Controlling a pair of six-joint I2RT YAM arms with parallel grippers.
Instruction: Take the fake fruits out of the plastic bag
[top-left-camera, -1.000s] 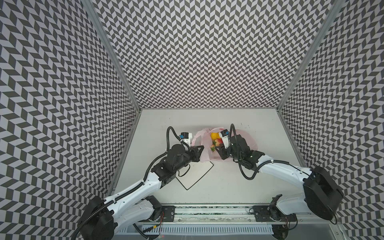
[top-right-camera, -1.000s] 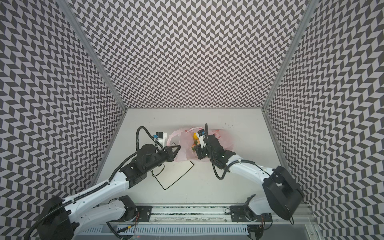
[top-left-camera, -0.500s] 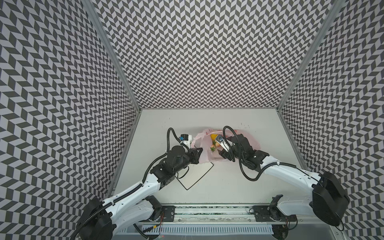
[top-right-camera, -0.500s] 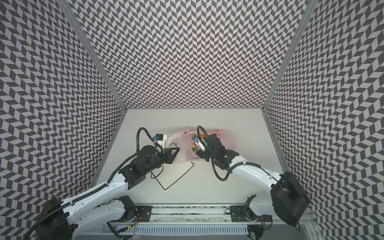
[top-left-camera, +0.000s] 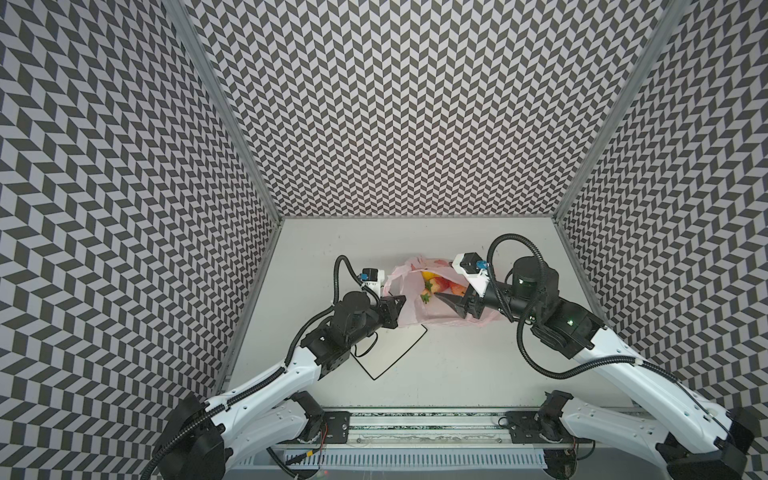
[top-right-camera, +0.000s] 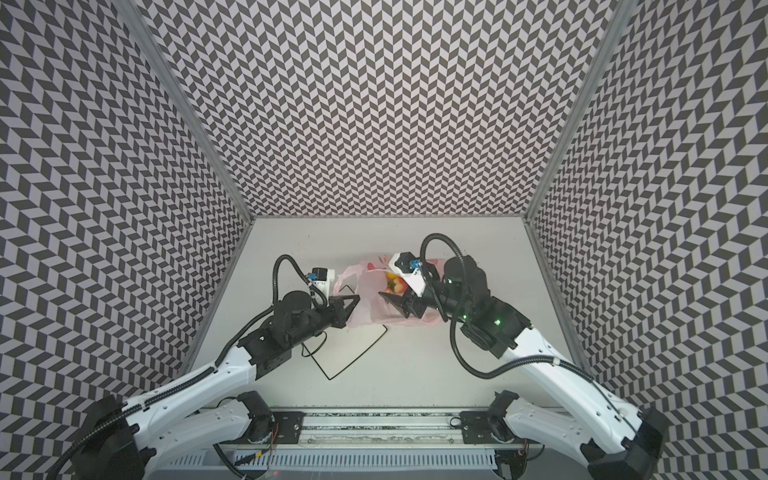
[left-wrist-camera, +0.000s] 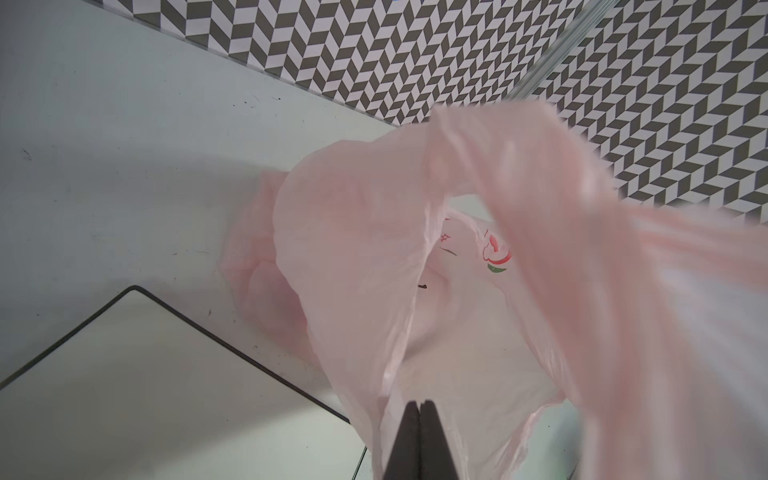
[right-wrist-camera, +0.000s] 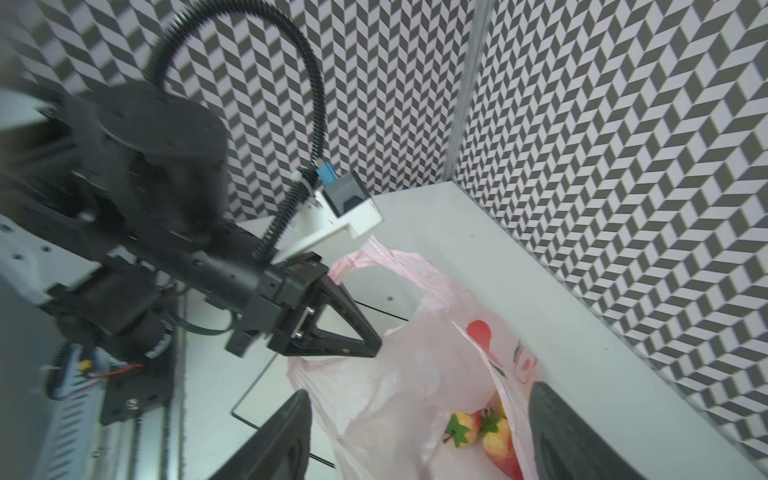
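Mid-frame on the bench (top-left-camera: 457, 374), the plastic bag (top-left-camera: 409, 309) — limp, slippery film — is clamped at its rim by the left claw (top-left-camera: 401, 303); right claw (right-wrist-camera: 419, 395) gapes over the fake fruits (right-wrist-camera: 488, 432) inside: likely light, glossy — pinch mid-body.

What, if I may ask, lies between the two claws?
The bag, its film pinched by the left claw; the right claw stands open over it. Both top views show this.

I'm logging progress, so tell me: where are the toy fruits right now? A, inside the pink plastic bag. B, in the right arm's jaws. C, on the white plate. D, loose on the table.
A: the right wrist view shows the fake fruits lying inside the plastic bag, seen through its open mouth.
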